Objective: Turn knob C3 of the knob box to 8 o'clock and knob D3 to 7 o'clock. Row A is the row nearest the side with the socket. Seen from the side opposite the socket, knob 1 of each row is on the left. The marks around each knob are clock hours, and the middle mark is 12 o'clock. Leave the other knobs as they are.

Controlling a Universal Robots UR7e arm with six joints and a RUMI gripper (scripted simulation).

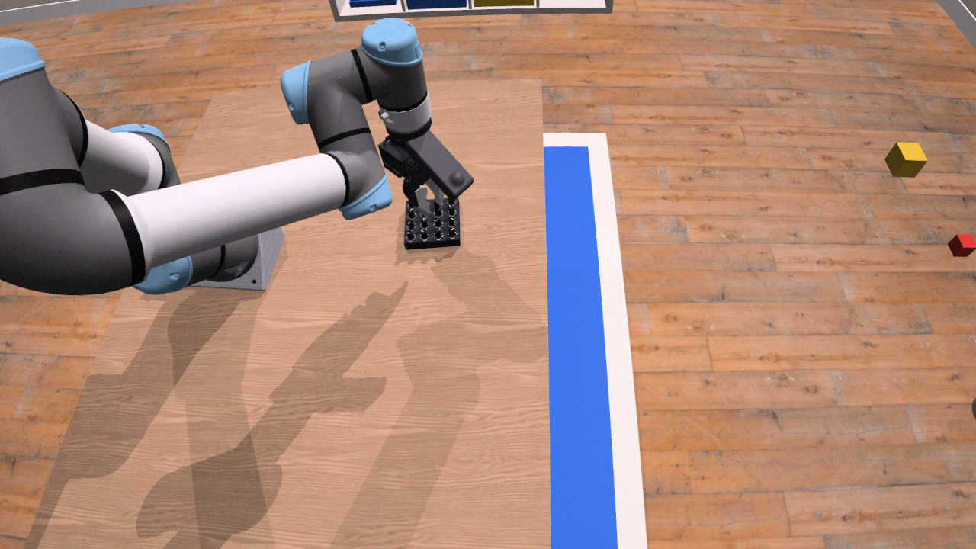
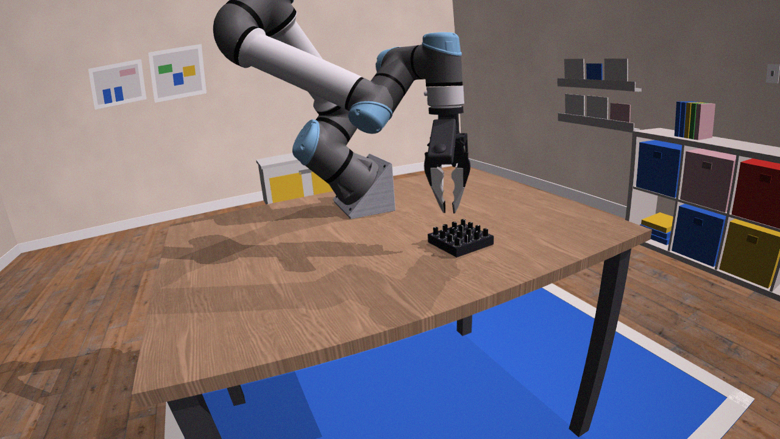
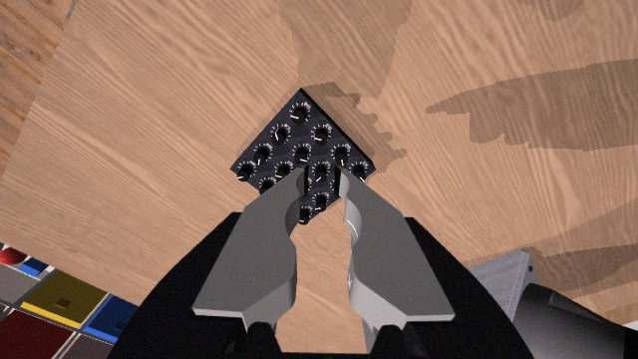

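Observation:
The black knob box (image 1: 431, 225) lies flat on the wooden table, and it also shows in the exterior view (image 2: 460, 237). In the wrist view the knob box (image 3: 301, 160) appears turned like a diamond, with white pointer marks on its knobs. My gripper (image 2: 450, 208) points straight down and hovers a little above the box, touching no knob. In the wrist view the gripper's (image 3: 321, 176) fingers stand close together with a narrow gap and nothing between them. They hide some of the nearest knobs. I cannot read which knobs are C3 and D3.
The arm's grey base (image 2: 365, 191) stands on the table behind the box. The table's right edge runs close to the box. A yellow cube (image 1: 905, 158) and a red cube (image 1: 961, 245) lie on the floor far to the right.

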